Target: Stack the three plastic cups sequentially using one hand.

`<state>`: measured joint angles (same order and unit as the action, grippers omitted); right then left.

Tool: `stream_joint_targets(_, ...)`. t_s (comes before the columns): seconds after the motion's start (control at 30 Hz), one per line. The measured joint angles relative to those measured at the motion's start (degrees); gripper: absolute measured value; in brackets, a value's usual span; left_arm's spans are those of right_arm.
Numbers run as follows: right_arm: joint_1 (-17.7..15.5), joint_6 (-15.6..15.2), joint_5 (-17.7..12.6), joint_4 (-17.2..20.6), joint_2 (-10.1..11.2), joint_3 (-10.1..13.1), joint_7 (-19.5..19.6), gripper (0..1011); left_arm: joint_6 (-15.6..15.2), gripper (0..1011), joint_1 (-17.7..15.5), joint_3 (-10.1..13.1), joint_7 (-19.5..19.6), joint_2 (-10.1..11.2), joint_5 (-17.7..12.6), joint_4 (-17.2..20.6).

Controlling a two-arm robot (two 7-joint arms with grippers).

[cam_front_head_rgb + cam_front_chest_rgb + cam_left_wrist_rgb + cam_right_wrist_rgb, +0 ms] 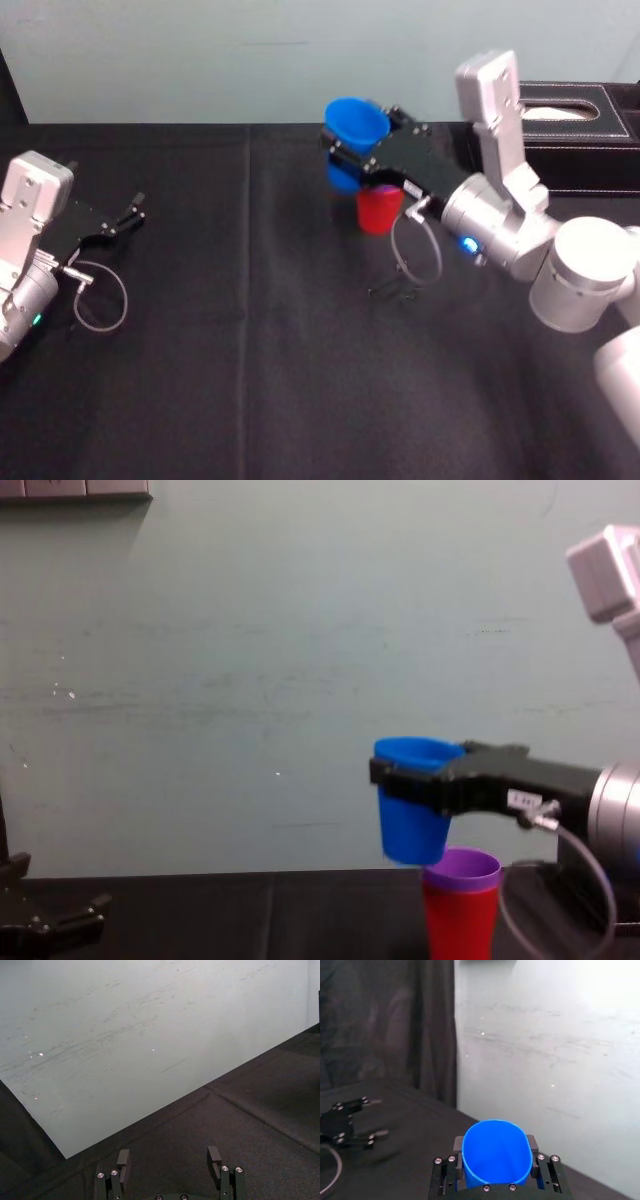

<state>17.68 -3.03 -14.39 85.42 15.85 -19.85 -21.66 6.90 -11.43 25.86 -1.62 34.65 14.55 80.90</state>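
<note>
**Me:** The blue cup sits right under my wrist camera. My right tool is closed on its walls just below the rim, mouth up, and it is lifted clear of the counter.

**Partner:** And the other two?

**Me:** The purple cup is nested in the red cup, and the pair stands upright on the counter. From the chest, the blue cup's base hangs just above the purple rim, a little to my left of it.

**Partner:** So what does the drop depend on?

**Me:** I think it needs a small shift to my right. Both axes are near vertical, so once they line up it goes straight down.

**Partner:** Left arm?

**Me:** The left tool is parked well apart at the counter's left, spread wide and holding nothing.
</note>
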Motion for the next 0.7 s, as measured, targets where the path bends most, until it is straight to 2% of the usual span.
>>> stream_joint_targets(0.2, 2.1, -0.6, -0.3, -1.5, 0.5, 0.7, 0.8, 723, 0.0, 1005, 0.0, 0.0, 0.0, 0.0, 0.0, 0.0)
stream_joint_targets(0.7, 4.0, -0.1, -0.5, -5.6, 1.0, 1.6, 1.6, 723, 0.0, 1005, 0.0, 0.0, 0.0, 0.0, 0.0, 0.0)
